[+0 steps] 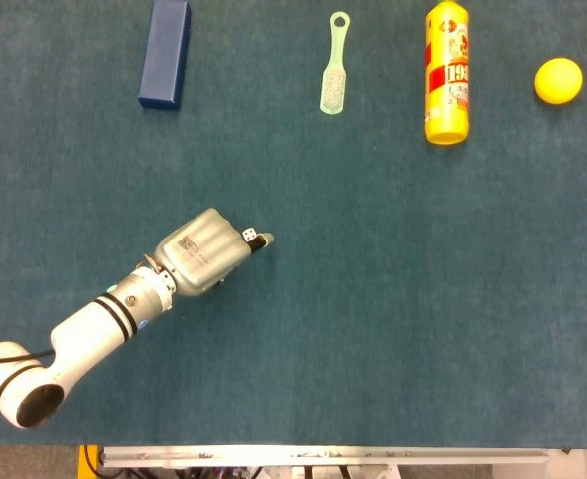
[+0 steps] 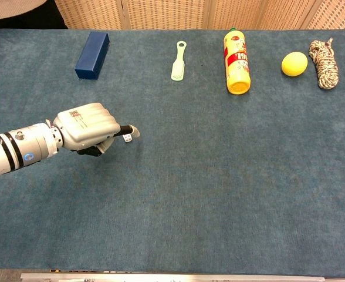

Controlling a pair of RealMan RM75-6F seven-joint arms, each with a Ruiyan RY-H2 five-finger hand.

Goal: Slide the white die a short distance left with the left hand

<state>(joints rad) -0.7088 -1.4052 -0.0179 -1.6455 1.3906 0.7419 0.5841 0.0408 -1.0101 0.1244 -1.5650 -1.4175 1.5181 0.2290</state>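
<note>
We see the left hand (image 2: 87, 127) mostly curled into a fist, holding nothing, with 1 finger (image 2: 131, 130) reaching just past the white die (image 2: 127, 138) on the table (image 2: 219, 188). The die sits beside the knuckles; we cannot tell if they touch. That hooked finger looks placed on the die's right side to drag it left.
</note>
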